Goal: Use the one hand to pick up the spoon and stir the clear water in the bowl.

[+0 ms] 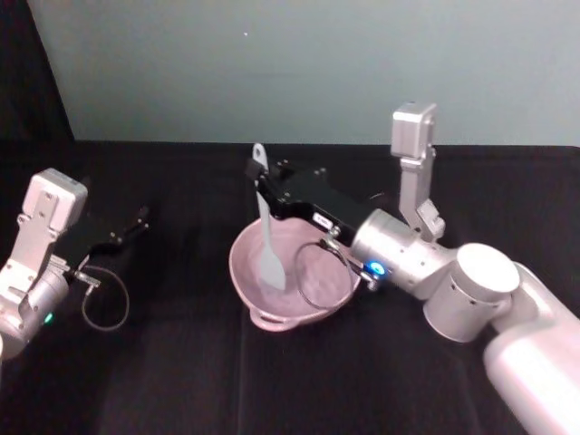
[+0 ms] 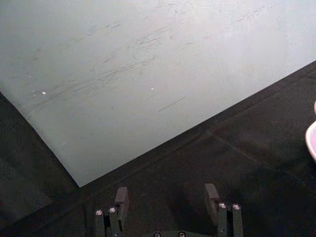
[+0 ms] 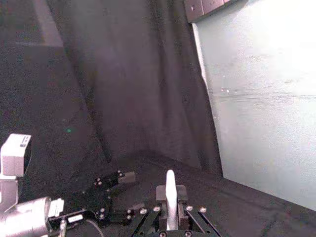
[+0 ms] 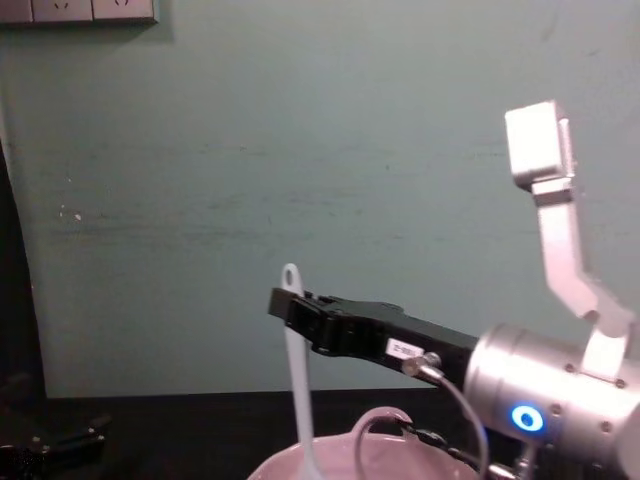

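Reference dial: head view, centred on the bowl, 12 o'clock toward the far wall.

Bowl [image 1: 243, 276]: pale pink and upright on the black table [image 1: 181, 381], near its middle. The loop handle [image 1: 269, 319] sits at about 7 o'clock on the rim.

Spoon [image 1: 265, 227]: nearly upright. The paddle head is down inside the bowl on the 9 o'clock side, and the holed end rises toward 12 o'clock.

Right gripper [image 1: 260, 181]: reaches in from 4 o'clock across the top of the bowl. Its fingers are clamped on the upper handle just below the hole, and the right wrist view shows the handle pinched between them.

Reason for hold: judged that the high grip keeps fingers and wrist above the rim while the paddle reaches the bottom.

Clear water: cannot be told apart from the glaze, so it is unconfirmed whether the paddle is wetted.

Cable [image 1: 297, 270]: a black loop from the right wrist hangs over the 3 o'clock half of the bowl. Whether it touches the rim cannot be told.

Left gripper [image 1: 136, 220]: low over the table at 9 o'clock, well apart from the bowl. Its fingers are spread and hold nothing, which suits a one-handed job.

Stage: the spoon is picked up, and stirring appears to be in hand or about to start.

Next move: small circles, with the paddle kept off the wall.

Hazards: nothing holds the bowl, so a push on its wall could slide or tip it. The hanging cable could snag the rim or dip inside.
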Robot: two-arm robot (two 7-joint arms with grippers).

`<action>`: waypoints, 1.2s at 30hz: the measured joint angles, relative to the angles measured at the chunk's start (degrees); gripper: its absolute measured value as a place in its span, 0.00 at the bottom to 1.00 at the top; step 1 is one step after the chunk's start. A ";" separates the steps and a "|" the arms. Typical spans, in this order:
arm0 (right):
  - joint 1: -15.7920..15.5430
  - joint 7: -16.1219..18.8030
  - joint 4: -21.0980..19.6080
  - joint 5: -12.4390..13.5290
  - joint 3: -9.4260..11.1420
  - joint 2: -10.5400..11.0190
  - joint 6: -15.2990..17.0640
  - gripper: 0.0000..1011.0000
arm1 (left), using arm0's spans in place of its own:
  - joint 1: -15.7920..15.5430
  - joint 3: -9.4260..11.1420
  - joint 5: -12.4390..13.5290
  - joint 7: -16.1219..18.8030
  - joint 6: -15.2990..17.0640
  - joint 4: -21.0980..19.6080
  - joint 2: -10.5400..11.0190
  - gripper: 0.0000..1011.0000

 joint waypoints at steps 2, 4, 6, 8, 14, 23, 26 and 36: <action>0.83 0.25 1.24 0.13 -0.28 -0.75 -0.32 0.12 | 0.00 0.00 0.00 0.00 0.00 0.00 0.00 1.00; 2.15 0.54 3.26 0.25 -0.55 -1.75 -0.77 0.12 | 0.00 0.00 0.00 0.00 0.00 0.00 0.00 1.00; 2.97 0.71 4.50 0.25 -0.67 -2.33 -1.06 0.12 | 0.00 0.00 0.00 0.00 0.00 0.00 0.00 1.00; 4.58 0.79 6.92 0.16 -0.73 -3.24 -1.72 0.12 | 0.00 0.00 0.00 0.00 0.00 0.00 0.00 1.00; 6.94 0.75 10.93 -0.18 0.15 -3.91 -2.91 0.12 | 0.00 0.00 0.00 0.00 0.00 0.00 0.00 1.00; 6.49 -0.38 10.27 0.28 3.70 -1.20 -3.50 0.12 | 0.00 0.00 0.00 0.00 0.00 0.00 0.00 1.00; 5.47 -0.70 8.74 0.53 4.59 0.05 -3.17 0.12 | 0.00 0.00 0.00 0.00 0.00 0.00 0.00 1.00; 1.92 -0.86 3.53 0.80 5.36 3.23 -1.26 0.12 | 0.00 0.00 0.00 0.00 0.00 0.00 0.00 1.00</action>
